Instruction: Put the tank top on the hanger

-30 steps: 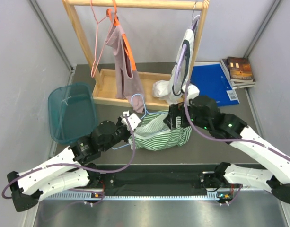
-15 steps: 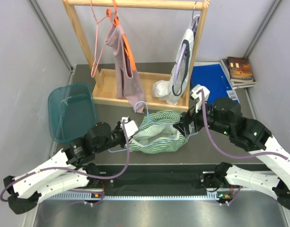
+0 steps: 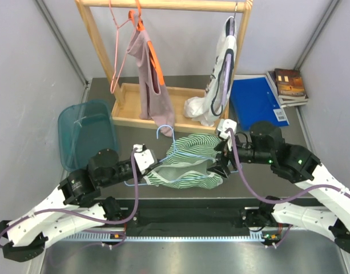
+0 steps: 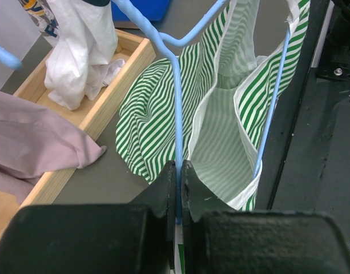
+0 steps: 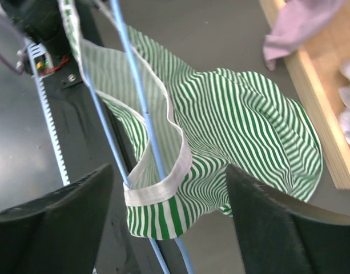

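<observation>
- Both arms have pulled back from the wooden rack [image 3: 175, 5] since a second ago. The left arm [image 3: 60, 200] has drawn toward the near edge of the desk [image 3: 266, 177], and so has the right arm [image 3: 289, 160]. The garment between them is spread about as wide as before.
- Against the rack, the work sits just in front of its base tray, on the open desk between the two arms.
- The tank top [image 3: 183, 165] lies in front of the rack, partly lifted. Its striped body is bunched and rumpled, and its white-edged opening gapes toward the near edge.
- The hanger [image 3: 166, 132] has its hook pointing at the rack, close to the tray's front rim. Its blue wires run down into the garment.
- The left jaws are pinched tight on one blue wire of the hanger, on its left shoulder, between the hook and the left corner. They hold the frame steady.
- The right jaws stand wide apart and grip nothing. A white-edged strap and two hanger wires pass through the gap between them.
- As I judge it, the task is about midway. One strap seems looped round the wire and the frame is inside the opening. The other strap cannot be made out on its shoulder, so threading and settling the fabric remain.
</observation>
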`<control>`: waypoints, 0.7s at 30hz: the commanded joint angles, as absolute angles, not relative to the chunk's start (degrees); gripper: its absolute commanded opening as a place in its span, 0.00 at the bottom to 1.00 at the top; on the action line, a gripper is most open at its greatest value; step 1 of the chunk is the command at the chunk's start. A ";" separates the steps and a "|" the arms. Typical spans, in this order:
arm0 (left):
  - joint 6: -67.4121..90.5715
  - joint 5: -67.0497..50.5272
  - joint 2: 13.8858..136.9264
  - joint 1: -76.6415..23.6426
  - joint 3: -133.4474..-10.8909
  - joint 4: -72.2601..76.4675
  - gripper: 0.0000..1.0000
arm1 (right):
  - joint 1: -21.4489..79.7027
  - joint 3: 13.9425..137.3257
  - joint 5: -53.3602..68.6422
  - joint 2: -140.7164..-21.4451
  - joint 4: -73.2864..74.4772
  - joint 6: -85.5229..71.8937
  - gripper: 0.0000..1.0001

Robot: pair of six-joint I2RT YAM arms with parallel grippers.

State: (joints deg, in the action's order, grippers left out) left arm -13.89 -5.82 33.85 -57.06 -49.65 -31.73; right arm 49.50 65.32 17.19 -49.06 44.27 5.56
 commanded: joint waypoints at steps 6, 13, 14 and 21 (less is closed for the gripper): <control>-15.03 -5.71 33.66 -57.13 -51.86 -30.76 0.00 | 50.10 65.48 28.30 -51.68 47.11 8.88 0.58; -15.65 -2.64 32.70 -57.13 -51.24 -30.32 0.00 | 50.10 65.39 28.74 -52.03 48.34 8.88 0.11; -15.38 -2.20 32.35 -57.04 -51.15 -29.80 0.00 | 50.10 65.30 28.39 -51.68 47.99 8.27 0.01; -11.61 4.74 32.43 -57.13 -49.92 -25.85 0.49 | 50.10 66.18 21.19 -50.18 45.53 2.91 0.00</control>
